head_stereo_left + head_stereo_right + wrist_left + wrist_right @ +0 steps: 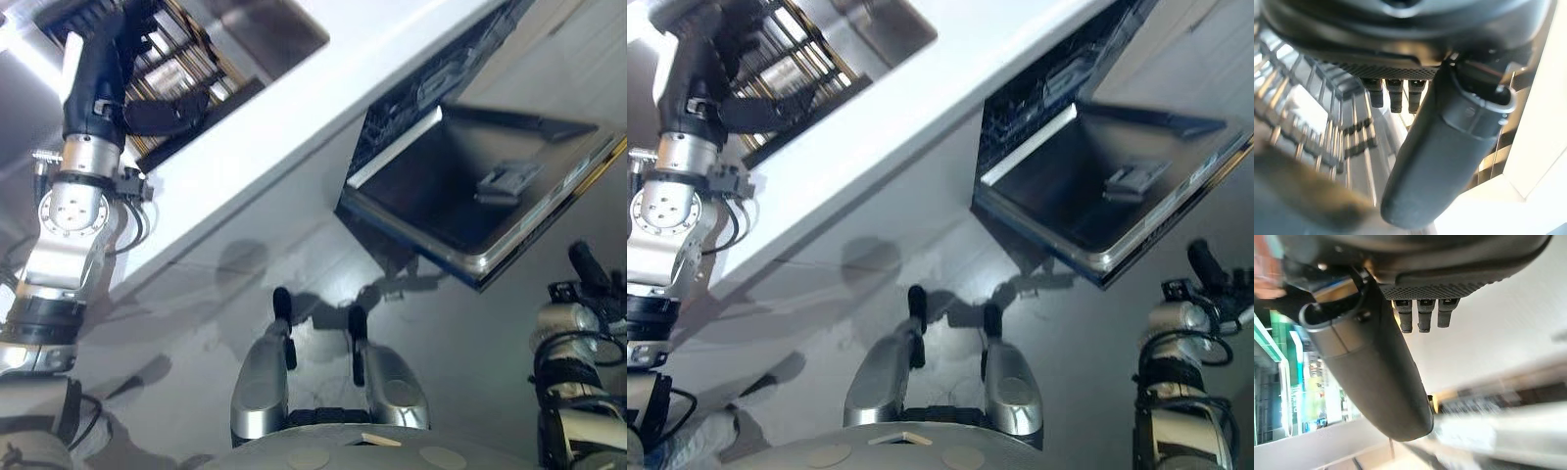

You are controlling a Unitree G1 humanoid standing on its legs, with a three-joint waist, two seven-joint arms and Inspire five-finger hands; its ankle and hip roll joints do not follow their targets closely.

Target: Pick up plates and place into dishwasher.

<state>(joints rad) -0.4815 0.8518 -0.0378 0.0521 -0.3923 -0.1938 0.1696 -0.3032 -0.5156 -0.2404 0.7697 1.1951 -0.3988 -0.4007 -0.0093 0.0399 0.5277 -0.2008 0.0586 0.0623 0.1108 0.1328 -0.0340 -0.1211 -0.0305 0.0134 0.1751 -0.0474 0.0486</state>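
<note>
My left hand (147,103) over dark wire dish rack (181,69), fingers relaxed, holding nothing. No plate discernible. Open stainless dishwasher door (490,196) far off toward my right hand (588,269); its fingers spread.

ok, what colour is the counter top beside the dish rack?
White; the counter top shows best in the left eye view.
</note>
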